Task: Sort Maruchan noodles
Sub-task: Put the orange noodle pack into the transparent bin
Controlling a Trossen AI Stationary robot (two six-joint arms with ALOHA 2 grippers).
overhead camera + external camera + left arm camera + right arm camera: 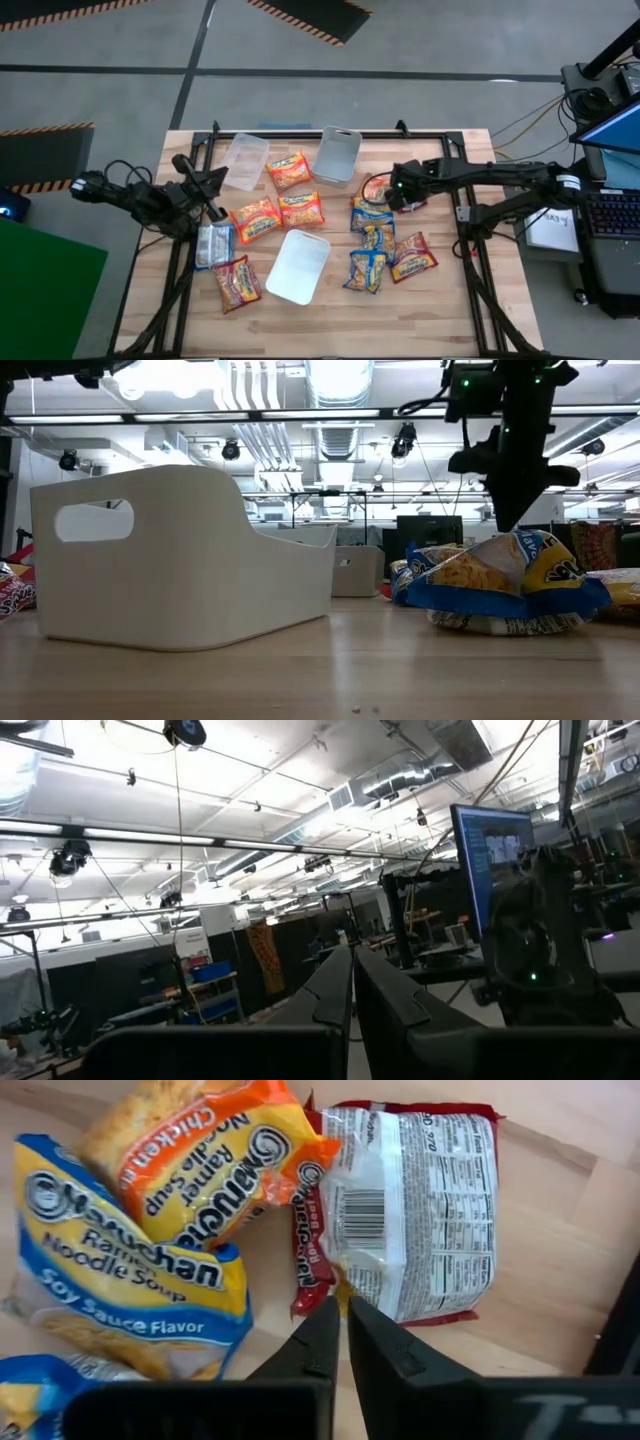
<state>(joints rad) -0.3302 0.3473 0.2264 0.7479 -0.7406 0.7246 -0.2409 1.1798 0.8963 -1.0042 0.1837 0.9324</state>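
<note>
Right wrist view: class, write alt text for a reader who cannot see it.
The right tool, fingers nearly together, hangs just over the edge of a dark red noodle packet lying back-side up on the wooden table. Beside it lie an orange chicken packet and a blue-and-yellow soy sauce packet.

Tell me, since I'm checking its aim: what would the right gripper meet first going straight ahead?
Probably the dark red packet, lying label-down: the right gripper, nearly shut, points at its edge beside the orange packet. Depth is unclear.

Both end effectors closed: left [215, 180], right [392, 196].
</note>
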